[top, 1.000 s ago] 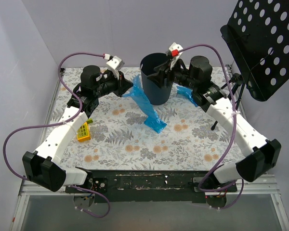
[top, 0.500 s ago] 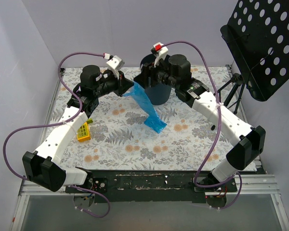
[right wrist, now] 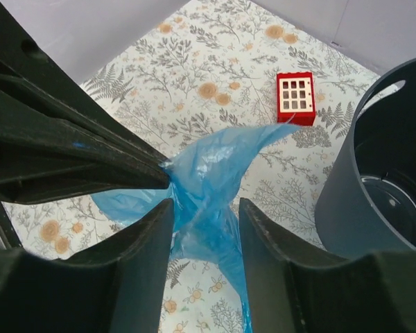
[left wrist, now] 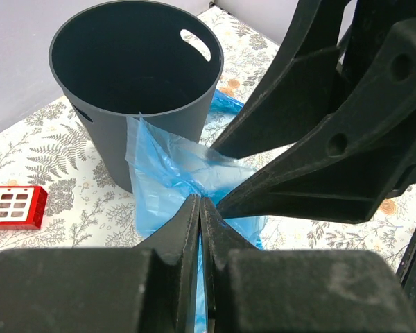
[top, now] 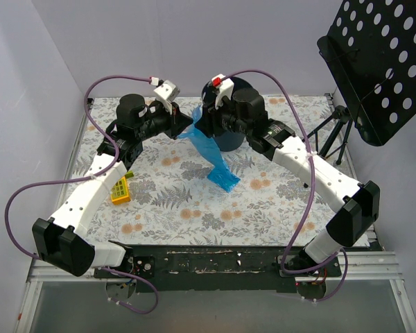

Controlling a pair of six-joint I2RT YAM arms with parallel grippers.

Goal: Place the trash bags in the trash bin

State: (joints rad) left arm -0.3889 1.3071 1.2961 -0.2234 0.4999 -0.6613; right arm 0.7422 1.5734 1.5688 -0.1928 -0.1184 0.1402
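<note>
L gripper (left wrist: 200, 205) is clamped tight on the trash bag (left wrist: 168, 172), fingers pressed together w/ a pinch of blue film btwn the tips; the pinched end is lifted off the table, just beside the trash bin (left wrist: 118, 132), outside its wall; can't tell whether the film touches the wall. R gripper (right wrist: 204, 208) meets it from the opposite side; its fingers (right wrist: 142, 270) stand apart, one on either side of the raised film, not closed on it. L tips sit at the same bunch of film that runs btwn the R fingers, so the two grippers are v. close, tip to tip.

In the top view the rest of the bag trails down toward the near side; its tail lies on the floral tablecloth (top: 194, 208), apart from the bin; the whole bag is outside the bin. Bin stands upright at far centre of the table, mouth up, slot handle near the rim; mostly hidden under the R wrist in the top view. A scrap of blue shows past the bin in the L wrist view; can't tell if it's the same bag or another.

Red-and-white tile (right wrist: 295, 98) lies flat on the cloth, near the bin but apart from it; yellow block (top: 120, 189) lies beside the L forearm; black perforated music stand (top: 378, 66) at far R.
</note>
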